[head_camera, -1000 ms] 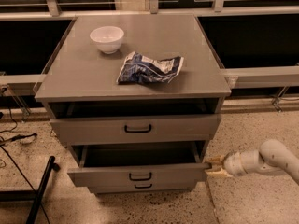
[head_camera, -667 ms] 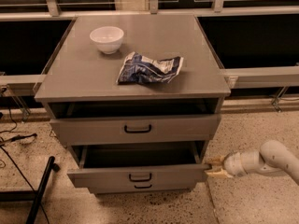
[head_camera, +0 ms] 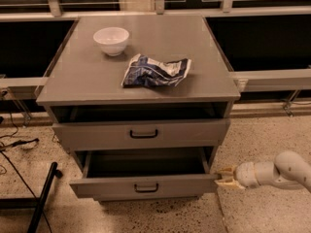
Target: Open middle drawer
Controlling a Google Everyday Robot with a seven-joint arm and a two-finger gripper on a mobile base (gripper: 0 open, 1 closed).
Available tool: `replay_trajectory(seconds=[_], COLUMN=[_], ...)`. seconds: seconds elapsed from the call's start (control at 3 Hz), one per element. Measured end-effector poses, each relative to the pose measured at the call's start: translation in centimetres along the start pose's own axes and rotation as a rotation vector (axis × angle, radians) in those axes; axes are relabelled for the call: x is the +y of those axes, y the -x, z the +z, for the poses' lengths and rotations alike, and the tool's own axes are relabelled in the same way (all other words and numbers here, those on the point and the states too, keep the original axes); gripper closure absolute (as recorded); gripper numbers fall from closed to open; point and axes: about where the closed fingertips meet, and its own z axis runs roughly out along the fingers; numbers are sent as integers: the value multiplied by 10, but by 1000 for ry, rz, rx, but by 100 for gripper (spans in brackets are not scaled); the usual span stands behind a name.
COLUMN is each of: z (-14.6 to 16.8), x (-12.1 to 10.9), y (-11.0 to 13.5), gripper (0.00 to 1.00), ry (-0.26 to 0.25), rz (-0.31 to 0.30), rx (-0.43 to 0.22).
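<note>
The grey cabinet (head_camera: 87, 81) shows two drawer fronts with small black loop handles. The lower one is the middle drawer (head_camera: 107, 187); it stands pulled out well forward, and its dark inside is bare. My gripper (head_camera: 224, 176) is at the right end of that drawer's front, low on the right side of the cabinet. Its two tan fingertips (head_camera: 224, 170) point left toward the front's edge and are closed. The white arm (head_camera: 286, 171) reaches in from the right.
The upper drawer (head_camera: 97, 135) is out a little. A white bowl (head_camera: 111, 40) and a crumpled blue chip bag (head_camera: 155, 71) lie on the cabinet top. A black pole (head_camera: 43, 198) and cables lie on the speckled floor at left. A rail runs behind.
</note>
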Motion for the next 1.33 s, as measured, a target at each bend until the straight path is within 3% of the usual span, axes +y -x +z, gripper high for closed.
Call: replay_trajectory(seconds=[0.67, 1.33], z=[-10, -16], x=[14, 32], y=[0, 5], gripper=[100, 100], ry=[0, 47], rz=[17, 42], rx=[-27, 6])
